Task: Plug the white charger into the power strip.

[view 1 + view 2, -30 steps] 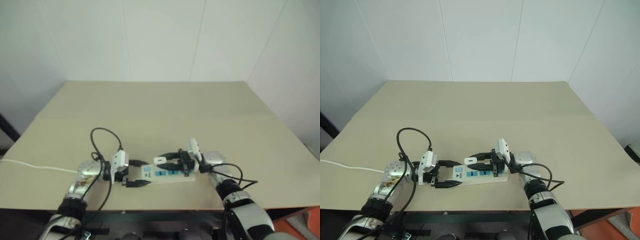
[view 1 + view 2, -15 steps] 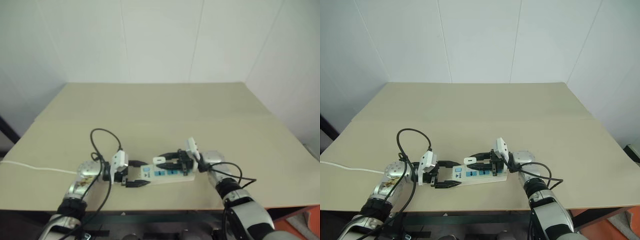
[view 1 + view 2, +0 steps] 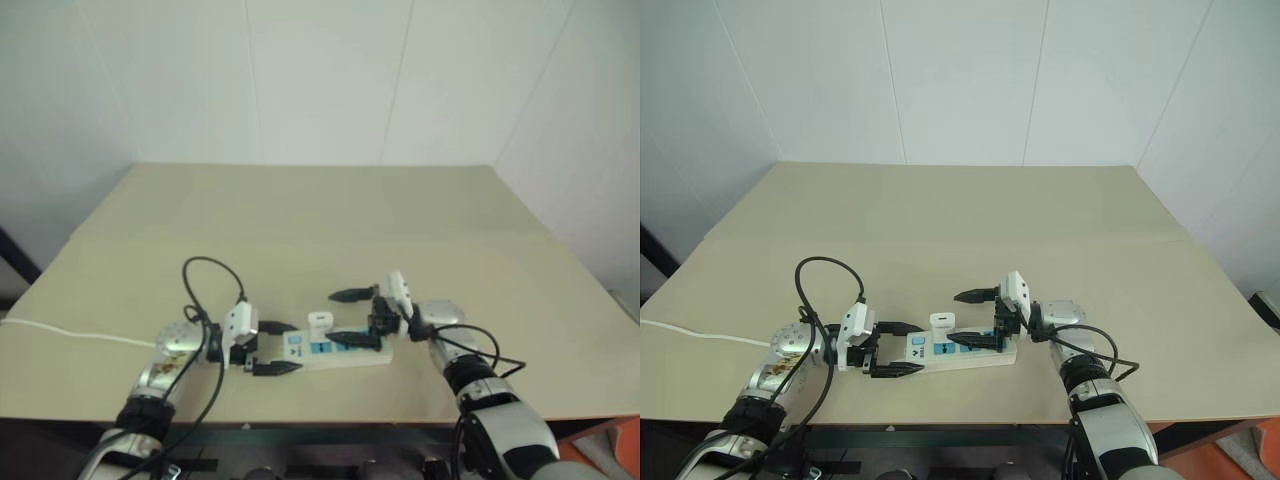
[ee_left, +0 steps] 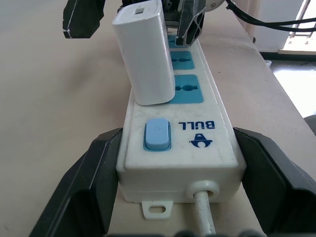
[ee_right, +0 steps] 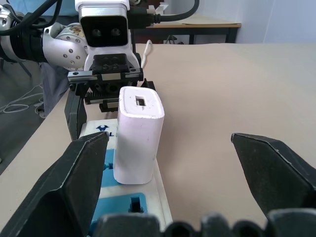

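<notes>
The small white rounded charger [image 4: 145, 54] stands upright, plugged into the blue socket nearest the switch of the long white plastic power strip [image 4: 190, 131], which lies near the front edge of the tan table [image 3: 940, 220]. The left gripper [image 4: 175, 182] clamps the strip's cord end between its black fingers. The right gripper [image 5: 190, 170] has its fingers spread wide, either side of the charger without touching it.
</notes>
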Tool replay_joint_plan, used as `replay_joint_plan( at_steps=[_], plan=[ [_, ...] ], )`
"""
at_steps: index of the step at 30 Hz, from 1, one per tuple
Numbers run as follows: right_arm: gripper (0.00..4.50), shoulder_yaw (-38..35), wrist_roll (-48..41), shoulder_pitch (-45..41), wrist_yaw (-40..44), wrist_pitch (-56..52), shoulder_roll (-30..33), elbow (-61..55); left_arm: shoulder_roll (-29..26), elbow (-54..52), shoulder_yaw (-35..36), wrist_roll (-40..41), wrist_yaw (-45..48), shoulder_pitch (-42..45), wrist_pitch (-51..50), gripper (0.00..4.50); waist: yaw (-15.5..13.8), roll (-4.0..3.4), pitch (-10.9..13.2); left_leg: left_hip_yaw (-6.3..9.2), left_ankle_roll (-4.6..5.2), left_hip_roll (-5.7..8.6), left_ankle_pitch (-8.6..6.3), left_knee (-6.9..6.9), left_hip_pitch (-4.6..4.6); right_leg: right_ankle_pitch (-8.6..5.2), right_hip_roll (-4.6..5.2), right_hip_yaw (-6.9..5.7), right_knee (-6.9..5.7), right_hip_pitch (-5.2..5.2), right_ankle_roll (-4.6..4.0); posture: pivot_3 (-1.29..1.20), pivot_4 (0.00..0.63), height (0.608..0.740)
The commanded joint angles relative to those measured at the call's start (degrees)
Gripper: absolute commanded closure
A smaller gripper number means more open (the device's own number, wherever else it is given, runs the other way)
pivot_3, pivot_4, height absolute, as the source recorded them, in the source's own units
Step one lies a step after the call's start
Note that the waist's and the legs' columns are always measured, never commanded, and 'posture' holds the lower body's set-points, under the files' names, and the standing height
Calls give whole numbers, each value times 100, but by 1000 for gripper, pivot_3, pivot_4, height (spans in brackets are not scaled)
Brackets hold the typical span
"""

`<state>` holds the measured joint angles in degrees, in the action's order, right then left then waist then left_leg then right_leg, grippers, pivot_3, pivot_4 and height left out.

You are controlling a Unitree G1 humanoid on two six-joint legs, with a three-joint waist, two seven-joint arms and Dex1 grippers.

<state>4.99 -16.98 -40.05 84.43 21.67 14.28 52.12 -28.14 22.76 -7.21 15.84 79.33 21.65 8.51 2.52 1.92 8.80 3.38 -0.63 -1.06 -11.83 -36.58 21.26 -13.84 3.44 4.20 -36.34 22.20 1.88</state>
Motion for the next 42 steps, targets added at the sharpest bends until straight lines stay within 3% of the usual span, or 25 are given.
replay_joint_plan(
  at_steps=[1,9,16,20,25,28,32,38,42],
  plan=[
    [20,67,211,324,307,56,131,243,-38,-69,-105,-54,137,-12,84,1276,-6,-1,0,0,0,0,0,2,2,0,0,-1,4,0,0,0,150,740],
    [20,38,105,391,778,65,266,-176,-12,-2,-138,-61,140,36,159,1276,-23,-3,6,0,1,1,1,31,4,0,0,-2,25,2,1,0,150,740],
    [20,-104,32,419,478,65,230,-502,48,-71,-106,59,85,66,-55,1276,-26,-10,19,-1,0,2,0,31,9,-1,1,-2,26,5,1,0,150,740],
    [0,-210,-18,411,352,121,197,-527,195,-254,108,334,29,59,42,20,-15,-15,51,-1,0,2,1,30,15,0,1,-2,27,9,2,0,150,740],
    [0,-279,-54,425,286,142,235,-601,194,-675,391,582,-130,-108,169,20,7,-15,82,-1,1,1,1,30,27,5,-1,-2,26,22,9,0,150,740],
    [0,-323,-97,479,317,140,317,-745,-265,-1465,584,1021,48,-405,-566,20,20,-16,89,-1,1,0,1,30,41,19,-1,-2,26,33,34,0,150,740],
    [0,-426,-218,663,361,115,593,-1270,-1421,-2583,1090,1739,364,-960,-1702,20,28,-24,115,-2,2,-3,2,31,94,21,-3,-2,16,92,34,0,150,740],
    [0,-218,361,782,338,-408,2081,-2478,-2822,-1666,2228,1748,829,-1109,-1816,20,-13,-77,227,-16,2,2,2,27,129,6,8,-1,20,129,9,0,150,740],
    [0,-251,281,560,264,-1774,3072,-3601,-3408,-479,2233,1273,1292,-1093,-1239,20,4,-81,232,-20,1,-1,4,26,195,25,2,-6,6,213,40,0,150,740]
  ],
)
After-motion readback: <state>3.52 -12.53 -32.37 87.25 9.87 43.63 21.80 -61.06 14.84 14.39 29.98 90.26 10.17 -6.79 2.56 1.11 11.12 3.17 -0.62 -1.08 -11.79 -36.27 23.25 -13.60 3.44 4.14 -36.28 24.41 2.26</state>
